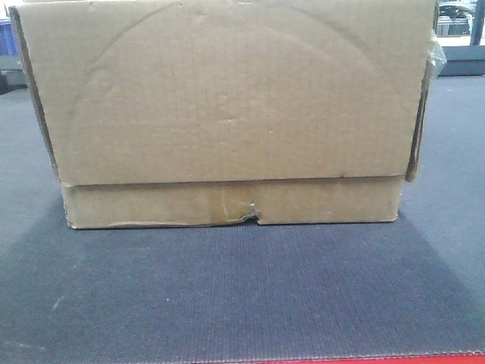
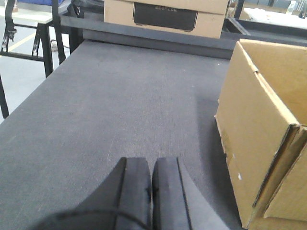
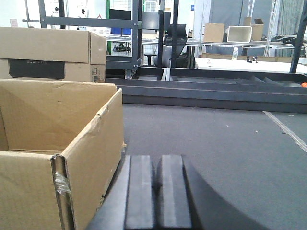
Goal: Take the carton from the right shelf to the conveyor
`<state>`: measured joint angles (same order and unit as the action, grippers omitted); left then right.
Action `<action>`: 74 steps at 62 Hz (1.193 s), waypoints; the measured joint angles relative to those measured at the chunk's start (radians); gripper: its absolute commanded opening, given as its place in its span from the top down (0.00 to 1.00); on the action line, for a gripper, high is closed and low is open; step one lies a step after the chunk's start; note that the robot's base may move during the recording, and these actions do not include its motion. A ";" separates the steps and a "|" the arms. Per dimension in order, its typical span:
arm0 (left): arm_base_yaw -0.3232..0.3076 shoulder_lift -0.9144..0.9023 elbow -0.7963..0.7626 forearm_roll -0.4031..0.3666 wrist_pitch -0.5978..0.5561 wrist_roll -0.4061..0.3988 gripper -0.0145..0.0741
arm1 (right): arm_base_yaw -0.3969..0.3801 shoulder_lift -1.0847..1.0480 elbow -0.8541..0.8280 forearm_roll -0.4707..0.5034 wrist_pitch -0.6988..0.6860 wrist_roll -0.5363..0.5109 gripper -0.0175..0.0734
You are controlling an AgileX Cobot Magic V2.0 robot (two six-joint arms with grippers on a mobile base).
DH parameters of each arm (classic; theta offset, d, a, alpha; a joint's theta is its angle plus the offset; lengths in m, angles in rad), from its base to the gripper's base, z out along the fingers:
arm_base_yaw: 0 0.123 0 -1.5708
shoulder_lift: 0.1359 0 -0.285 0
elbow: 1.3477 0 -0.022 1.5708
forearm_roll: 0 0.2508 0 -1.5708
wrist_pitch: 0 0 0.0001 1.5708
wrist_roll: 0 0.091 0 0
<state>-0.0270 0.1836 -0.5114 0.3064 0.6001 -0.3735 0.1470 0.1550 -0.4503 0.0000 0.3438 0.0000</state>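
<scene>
The carton point(image 1: 227, 114), a wide brown cardboard box with a narrow lower band and a small tear at mid-seam, stands on the dark grey woven conveyor belt point(image 1: 242, 296) with a red edge strip. Its top is open. In the left wrist view the carton point(image 2: 259, 129) is to the right of my left gripper point(image 2: 152, 165), which is shut, empty and apart from it. In the right wrist view the carton point(image 3: 62, 143) is to the left of my right gripper point(image 3: 157, 163), which is shut, empty and close beside its wall. The right shelf is out of view.
A second closed cardboard box point(image 2: 165, 17) with a dark label stands at the far end of the belt, also in the right wrist view point(image 3: 48, 55). Dark metal frames point(image 3: 139, 33) and a belt end wall point(image 3: 211, 91) lie beyond. Floor lies left point(image 2: 24, 62).
</scene>
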 measured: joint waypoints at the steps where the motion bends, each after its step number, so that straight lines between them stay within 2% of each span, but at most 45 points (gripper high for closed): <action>1: 0.002 -0.002 0.000 -0.006 0.000 0.019 0.82 | 0.000 0.000 0.000 0.000 0.000 0.000 0.89; 10: 0.039 -0.043 0.040 -0.073 -0.020 0.178 0.82 | 0.000 0.000 0.000 0.000 -0.002 0.000 0.89; 16: 0.072 -0.080 0.105 -0.135 -0.064 0.245 0.82 | 0.000 0.000 0.000 0.000 -0.002 0.000 0.89; 26: 0.124 -0.155 0.285 -0.265 -0.244 0.339 0.82 | 0.000 0.000 0.000 0.000 -0.007 0.000 0.89; 34: 0.138 -0.177 0.439 -0.293 -0.444 0.360 0.82 | 0.000 0.000 0.000 0.000 -0.009 0.000 0.89; 39: 0.138 -0.177 0.498 -0.297 -0.523 0.365 0.82 | 0.000 0.000 0.000 0.000 -0.011 0.000 0.89; 74: 0.138 -0.177 0.513 -0.299 -0.560 0.367 0.82 | 0.000 0.000 0.000 0.000 -0.015 0.000 0.89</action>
<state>0.1113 0.0061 0.0012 0.0074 0.0396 -0.0067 0.1470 0.1550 -0.4503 0.0000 0.3293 0.0000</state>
